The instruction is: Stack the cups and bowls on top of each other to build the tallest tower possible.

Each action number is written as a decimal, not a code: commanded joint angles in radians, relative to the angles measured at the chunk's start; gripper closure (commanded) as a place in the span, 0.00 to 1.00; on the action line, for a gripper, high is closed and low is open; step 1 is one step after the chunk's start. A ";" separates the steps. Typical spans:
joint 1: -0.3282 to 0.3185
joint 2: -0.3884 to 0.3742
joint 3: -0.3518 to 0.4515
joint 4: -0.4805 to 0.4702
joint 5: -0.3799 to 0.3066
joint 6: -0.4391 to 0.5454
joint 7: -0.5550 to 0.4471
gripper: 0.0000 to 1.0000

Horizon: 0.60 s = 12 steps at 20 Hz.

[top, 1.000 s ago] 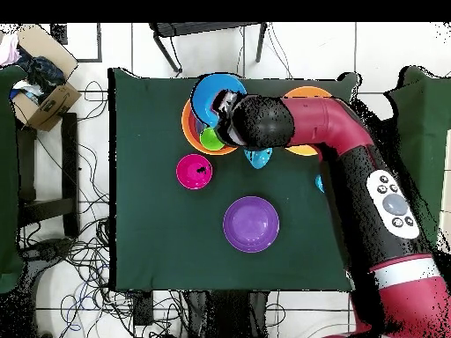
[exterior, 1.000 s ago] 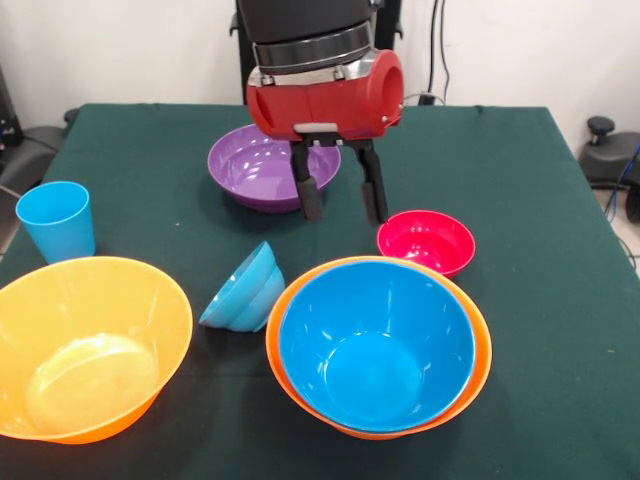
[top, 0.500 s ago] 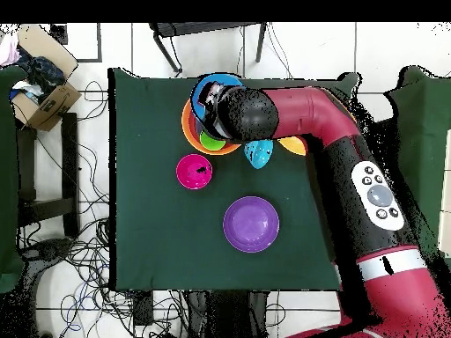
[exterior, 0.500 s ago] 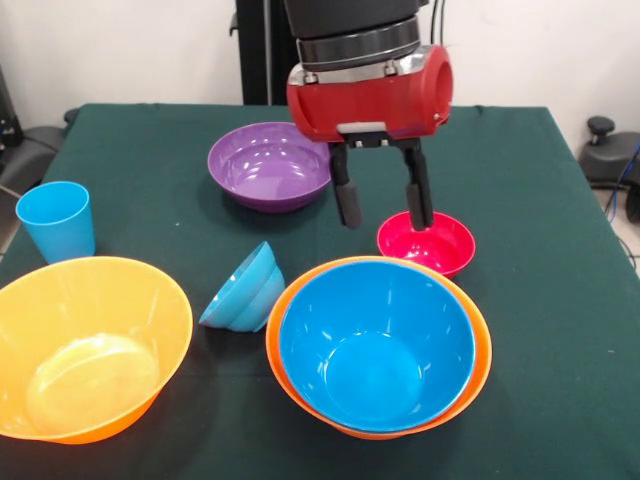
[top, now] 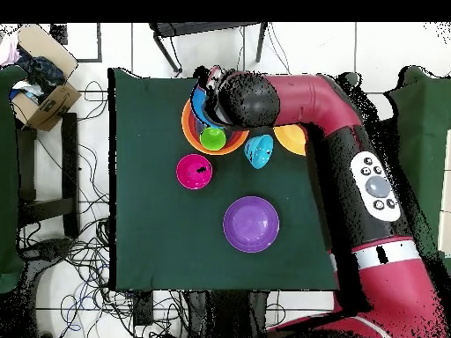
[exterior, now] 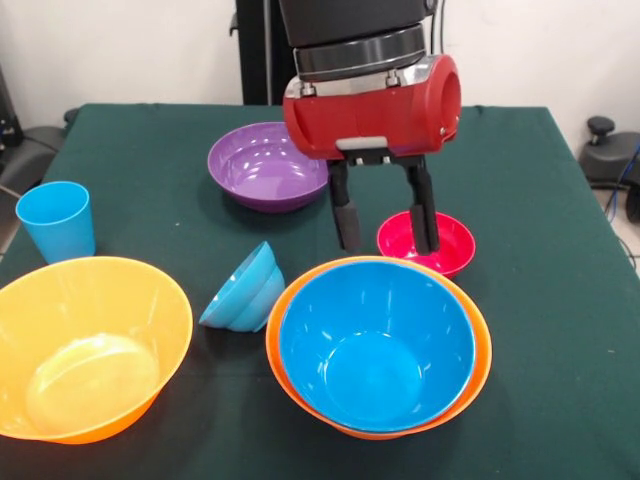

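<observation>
Desk [exterior: 540, 180] was covered with dark green cloth, seen in both views. Overhead: an open cardboard box [top: 42, 99] sat on the floor off one desk corner, its contents unclear. Loose cables [top: 88, 255] trailed over the pale tiled floor [top: 106, 44] beside and below the desk.

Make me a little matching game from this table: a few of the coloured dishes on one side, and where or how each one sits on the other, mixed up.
Things:
1. large blue bowl
2. small blue bowl
3. light blue cup
4. pink-red bowl

States:
A. tipped on its side
B. upright and alone near the table edge
C. nested inside an orange bowl
D. just behind the open pincer

Pairs: 1-C, 2-A, 3-B, 4-D
</observation>
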<state>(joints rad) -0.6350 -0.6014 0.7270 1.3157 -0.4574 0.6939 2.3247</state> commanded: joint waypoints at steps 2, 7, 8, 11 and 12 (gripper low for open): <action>0.063 0.050 -0.134 -0.093 -0.057 0.127 -0.048 0.00; 0.108 0.026 -0.239 -0.036 -0.016 0.183 0.104 0.00; 0.111 0.029 -0.249 -0.029 -0.017 0.169 0.104 0.00; 0.120 0.034 -0.268 -0.014 -0.007 0.157 0.096 0.00; 0.124 0.035 -0.277 -0.014 -0.002 0.173 0.092 0.00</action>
<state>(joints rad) -0.5531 -0.5946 0.5865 1.2585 -0.4555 0.7398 2.3247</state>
